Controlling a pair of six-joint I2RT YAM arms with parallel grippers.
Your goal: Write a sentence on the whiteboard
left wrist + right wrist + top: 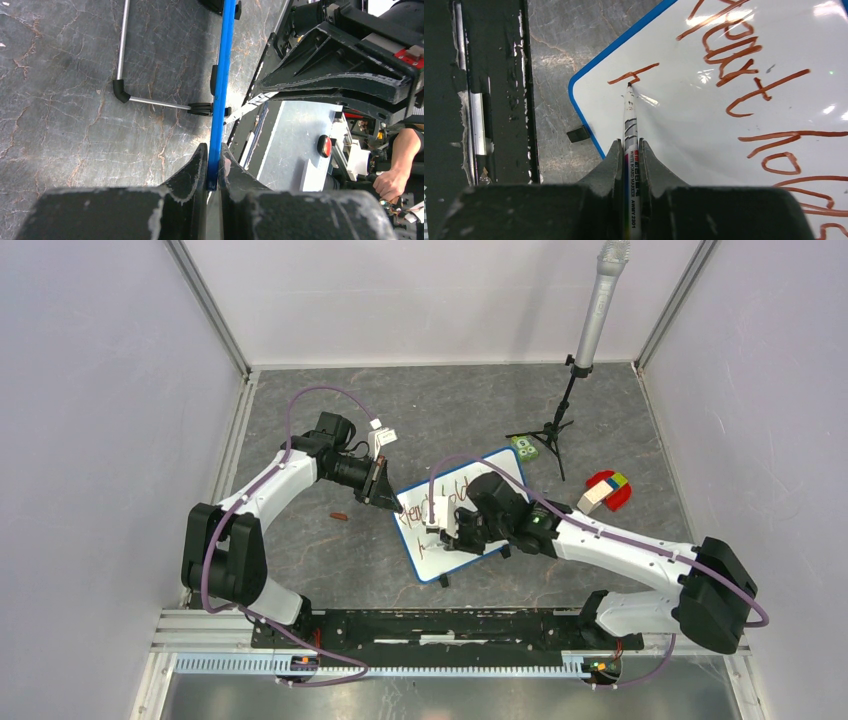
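Our left jaws pinch the blue frame of the whiteboard [224, 60], which sits on the desk [340, 560]. Its sentence [744, 65] is part written; our right jaws clamp the marker [629, 125], tip on a short stroke by the corner. Next, we judge, a light, even drag finishes that letter.

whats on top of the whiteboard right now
Reddish-brown handwriting starting with "Heart", and the tip of a marker held in the right claw, touching the whiteboard at a short stroke. From above, the right arm covers part of the writing.

White arms [275, 480], black joints [215, 550], purple cables [322, 390].
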